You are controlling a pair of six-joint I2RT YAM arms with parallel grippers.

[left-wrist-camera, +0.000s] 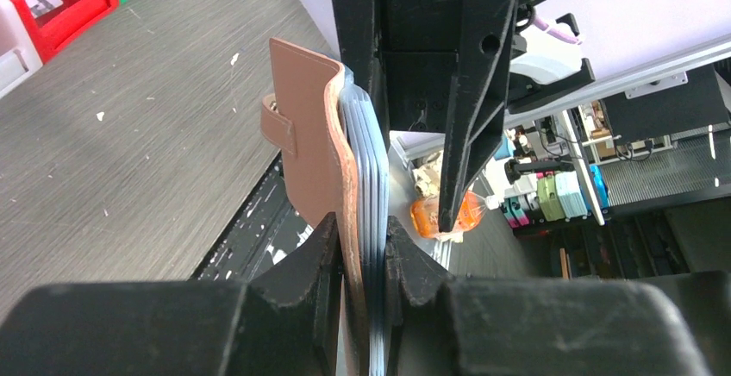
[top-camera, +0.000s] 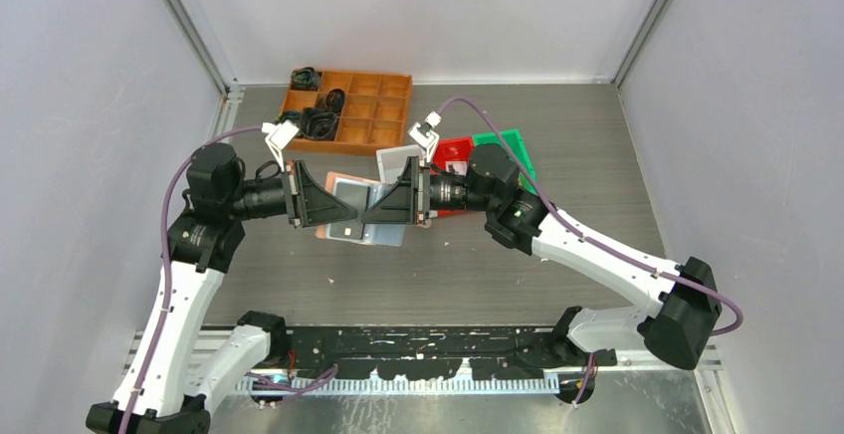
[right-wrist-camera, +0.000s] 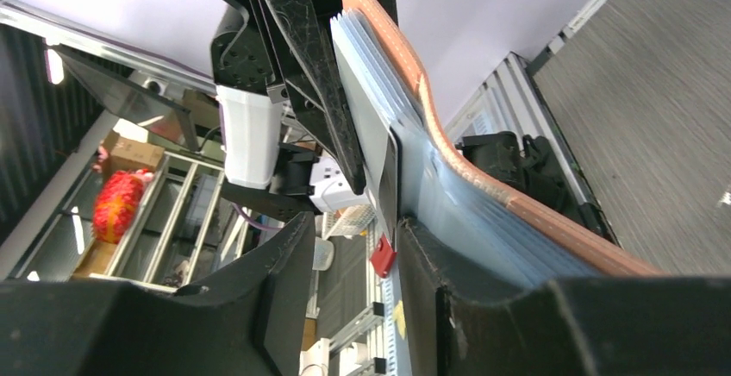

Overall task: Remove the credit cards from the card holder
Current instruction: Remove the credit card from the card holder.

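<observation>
Card holder (left-wrist-camera: 306,134): aloft over the mid-tabletop (top-camera: 468,275), clenched in left pincer (left-wrist-camera: 360,242).
Right pincer (right-wrist-camera: 353,229): straddles a credit card (right-wrist-camera: 369,134) edge, gap showing, nothing gripped.
Risk: catching a sleeve (right-wrist-camera: 465,212) with the card could wrench the wallet loose.

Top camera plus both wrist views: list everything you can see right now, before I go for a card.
card holder: one, salmon-pink with clear bluish sleeves, held up over mid-table between both grippers
credit cards: count unclear, one pale card with a dark edge shows in the sleeves
compartment tray: one, orange, far side of table
black items: several, black, in the tray's left compartments
red bin: one, red, right of tray
green bin: one, green, beside the red one
white bin: one, white, in front of tray
table: one, grey wood-grain
left gripper: one, black, clamped on the holder
right gripper: one, black, open around the sleeve edge
</observation>
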